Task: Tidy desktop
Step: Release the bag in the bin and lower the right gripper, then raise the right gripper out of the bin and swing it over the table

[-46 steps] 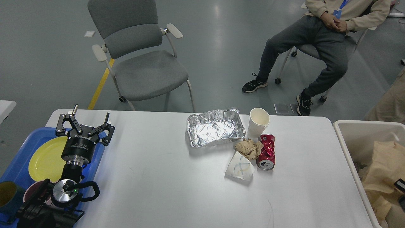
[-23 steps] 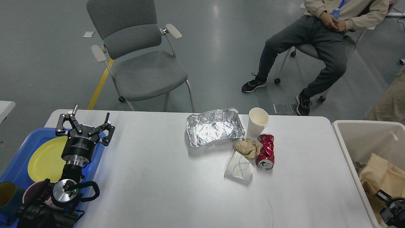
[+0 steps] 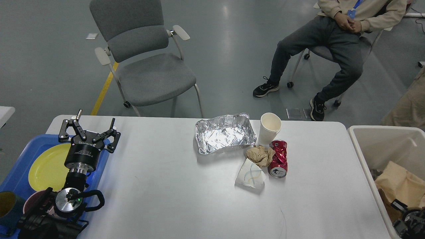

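Observation:
The white desktop (image 3: 166,189) carries a crumpled foil tray (image 3: 225,134), a white paper cup (image 3: 269,127), a crushed red can (image 3: 279,158), a brown paper wad (image 3: 260,155) and a white paper wrapper (image 3: 251,174), clustered at the middle right. My left gripper (image 3: 94,123) is open and empty, pointing up over the desktop's left edge, above the blue tray (image 3: 15,176). My right gripper (image 3: 406,220) shows small and dark at the bottom right corner, inside the cream bin (image 3: 372,152), next to brown paper (image 3: 400,184).
The blue tray holds a yellow plate (image 3: 44,167), a dark mug (image 3: 8,204) and a pinkish bowl (image 3: 29,203). A grey chair (image 3: 149,66) stands behind the desktop. A seated person (image 3: 332,39) is at the far right.
The brown paper has sunk lower in the cream bin, and my right gripper has dropped toward the bottom right corner. The left arm has not moved.

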